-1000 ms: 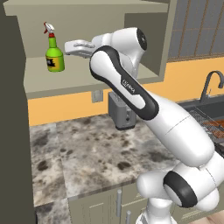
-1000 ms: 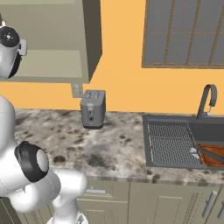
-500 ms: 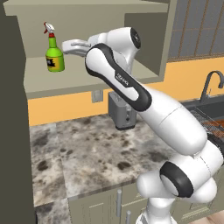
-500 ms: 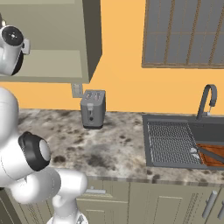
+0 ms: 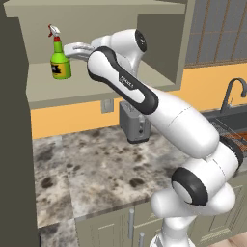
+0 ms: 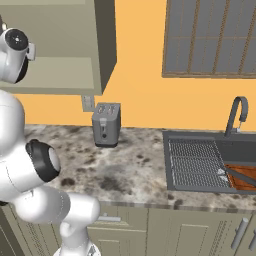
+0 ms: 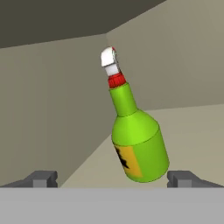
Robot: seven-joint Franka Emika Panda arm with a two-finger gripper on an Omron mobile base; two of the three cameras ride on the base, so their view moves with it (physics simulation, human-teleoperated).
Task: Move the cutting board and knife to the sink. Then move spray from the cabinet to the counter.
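One green spray point(image 5: 60, 65) bottle stood upright at the far left of the cabinet point(image 5: 96, 91) shelf, its red-and-white trigger on top and its yellow-black label facing outward. Just to its right, the gripper point(image 5: 72, 48) reached into the cabinet with its jaws spread wide and nothing between them; in the hand view the bottle sat centred ahead of the two fingertips point(image 7: 43, 178), close but apparently not yet touched. That level, open approach looked meant to let the jaws slide around the bottle's body before closing.

Further right, the white arm curved down from the shelf to its base in front of the counter point(image 5: 96, 173), a speckled grey-and-brown stone top. A grey toaster point(image 6: 106, 124) stood against the orange wall beneath the cabinet, beside a wall socket point(image 6: 88, 103). At the far right lay the dark sink point(image 6: 210, 162) with its ribbed rack and curved faucet point(image 6: 236, 116); the reddish cutting board point(image 6: 244, 177) rested in the basin with the knife point(image 6: 239, 175) across it, so the first half of the job looked finished. A shuttered window point(image 6: 210, 37) hung above the sink.
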